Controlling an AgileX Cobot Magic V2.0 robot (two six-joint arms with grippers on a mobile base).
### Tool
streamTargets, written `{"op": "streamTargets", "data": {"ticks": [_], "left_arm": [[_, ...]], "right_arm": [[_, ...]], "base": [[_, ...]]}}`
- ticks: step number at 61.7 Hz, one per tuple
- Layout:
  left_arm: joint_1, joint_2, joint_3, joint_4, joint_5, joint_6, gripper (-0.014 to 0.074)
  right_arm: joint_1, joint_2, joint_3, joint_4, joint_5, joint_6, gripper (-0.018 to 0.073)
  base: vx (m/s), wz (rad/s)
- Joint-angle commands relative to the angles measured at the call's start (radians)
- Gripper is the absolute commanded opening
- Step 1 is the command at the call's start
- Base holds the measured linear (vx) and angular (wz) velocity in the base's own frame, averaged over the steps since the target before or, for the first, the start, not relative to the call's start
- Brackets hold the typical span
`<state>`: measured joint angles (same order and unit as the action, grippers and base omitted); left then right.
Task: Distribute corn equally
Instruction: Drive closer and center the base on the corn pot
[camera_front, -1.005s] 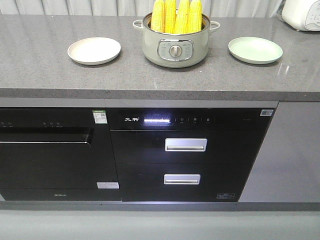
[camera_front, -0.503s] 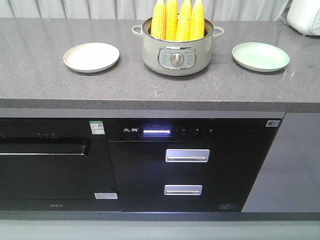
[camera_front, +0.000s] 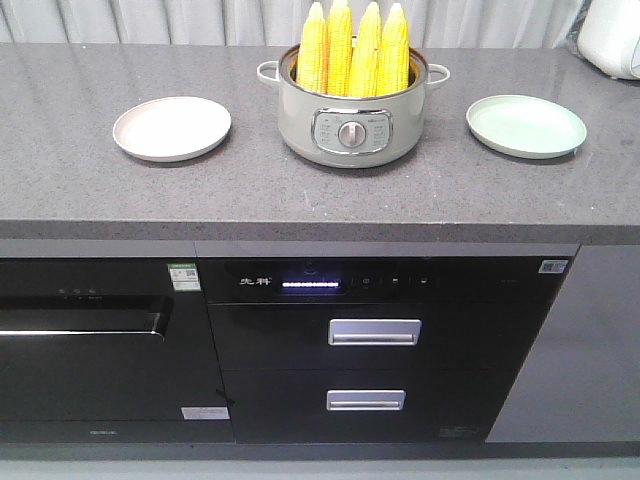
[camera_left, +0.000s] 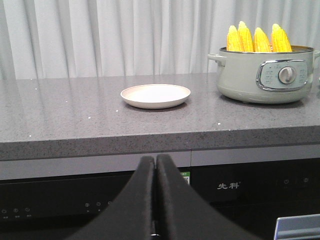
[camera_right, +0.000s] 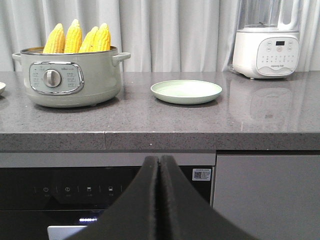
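Note:
Several yellow corn cobs (camera_front: 352, 48) stand upright, tips up, in a pale green pot (camera_front: 350, 125) at the middle of the grey counter. The corn (camera_left: 257, 40) shows at the right of the left wrist view and the corn (camera_right: 77, 38) at the left of the right wrist view. A beige plate (camera_front: 172, 127) lies left of the pot, a green plate (camera_front: 526, 125) right of it. My left gripper (camera_left: 156, 159) is shut and empty, below the counter's front edge. My right gripper (camera_right: 159, 160) is likewise shut and empty, in front of the cabinets. Neither gripper shows in the front view.
The counter's front edge (camera_front: 300, 230) overhangs dark built-in appliances with two silver drawer handles (camera_front: 374, 332). A white blender (camera_right: 267, 47) stands at the counter's back right. Grey curtains (camera_left: 110, 35) hang behind the counter.
The front view has shifted: the counter, pot and plates now sit lower in the frame, and the corn tips are fully in view.

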<state>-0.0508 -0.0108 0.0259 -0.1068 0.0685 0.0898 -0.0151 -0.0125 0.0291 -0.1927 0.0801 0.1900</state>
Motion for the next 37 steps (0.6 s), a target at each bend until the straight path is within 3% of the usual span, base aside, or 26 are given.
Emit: {"op": "streamTargets", "data": {"ticks": [1,37], "left_arm": [[-0.006,-0.016,0.015,-0.002,-0.068,-0.006,-0.0006],[-0.006,-0.016,0.015,-0.002,-0.068,-0.006,-0.0006]], "right_arm": [[-0.004,0.002,0.007,-0.006,-0.08,-0.001,-0.0006],[-0.004,0.002,0.007,-0.006,-0.08,-0.001,-0.0006]], "base": [[0.1,-0.01],[0.09,-0.02]]}}
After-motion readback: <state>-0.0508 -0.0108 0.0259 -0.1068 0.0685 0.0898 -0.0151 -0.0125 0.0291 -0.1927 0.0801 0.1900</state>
